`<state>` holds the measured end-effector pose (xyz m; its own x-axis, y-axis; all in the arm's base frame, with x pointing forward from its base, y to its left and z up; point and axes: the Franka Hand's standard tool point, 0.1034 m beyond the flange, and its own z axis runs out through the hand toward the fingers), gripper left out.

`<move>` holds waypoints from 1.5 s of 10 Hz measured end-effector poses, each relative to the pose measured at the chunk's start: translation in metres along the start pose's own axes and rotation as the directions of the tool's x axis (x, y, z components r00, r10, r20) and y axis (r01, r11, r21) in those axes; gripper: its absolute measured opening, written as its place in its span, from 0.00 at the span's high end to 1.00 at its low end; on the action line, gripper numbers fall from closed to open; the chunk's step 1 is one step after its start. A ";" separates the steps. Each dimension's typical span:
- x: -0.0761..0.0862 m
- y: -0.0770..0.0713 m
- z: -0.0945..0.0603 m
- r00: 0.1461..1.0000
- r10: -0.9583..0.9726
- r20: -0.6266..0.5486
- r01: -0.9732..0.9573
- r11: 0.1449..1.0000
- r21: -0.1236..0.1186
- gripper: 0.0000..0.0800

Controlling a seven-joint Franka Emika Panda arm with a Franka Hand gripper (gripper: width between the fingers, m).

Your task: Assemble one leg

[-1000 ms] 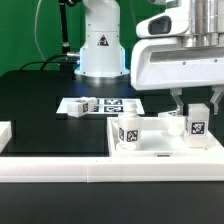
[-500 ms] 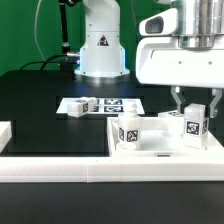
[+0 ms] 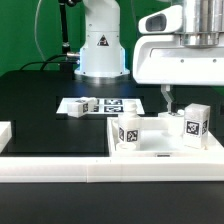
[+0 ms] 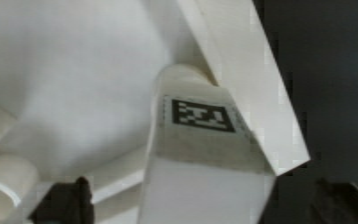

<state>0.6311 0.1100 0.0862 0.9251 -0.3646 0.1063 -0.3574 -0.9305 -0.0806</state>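
Note:
The leg (image 3: 196, 122), a stubby white post with square tags, stands upright in the near right corner of the large white panel (image 3: 160, 151) at the exterior view's right. My gripper (image 3: 191, 100) is open and hangs just above the leg's top, one dark finger (image 3: 168, 98) showing beside it. In the wrist view the leg (image 4: 204, 150) stands between my gripper's (image 4: 202, 208) two dark fingertips with a gap at the side, over the panel (image 4: 87, 80). A second leg (image 3: 128, 133) stands on the panel nearer its other end.
Another white part (image 3: 172, 120) stands behind, between the two legs. A further leg (image 3: 82, 105) lies by the marker board (image 3: 118, 104). The robot base (image 3: 100, 45) is behind. A white block (image 3: 5, 132) sits at the left edge.
My gripper stood low around the leg, then spread its fingers. The leg stays standing on the panel where it was.

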 end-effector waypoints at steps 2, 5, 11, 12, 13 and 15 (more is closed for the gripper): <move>0.000 0.000 0.000 0.992 -0.125 0.000 0.125 0.992 0.000 0.20; -0.005 -0.003 0.004 0.874 -0.486 -0.006 0.486 0.873 -0.028 0.19; -0.003 -0.001 0.004 0.574 -0.819 0.014 0.818 0.573 -0.041 0.19; -0.003 -0.001 0.004 0.588 -0.809 0.014 0.809 0.587 -0.040 0.35; -0.003 -0.001 0.004 0.601 -0.799 0.013 0.799 0.600 -0.040 0.52; -0.003 -0.002 0.004 0.636 -0.772 0.008 0.771 0.635 -0.040 0.64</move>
<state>0.6294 0.1133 0.0820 0.8653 0.4864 0.1215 0.4813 -0.8738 0.0704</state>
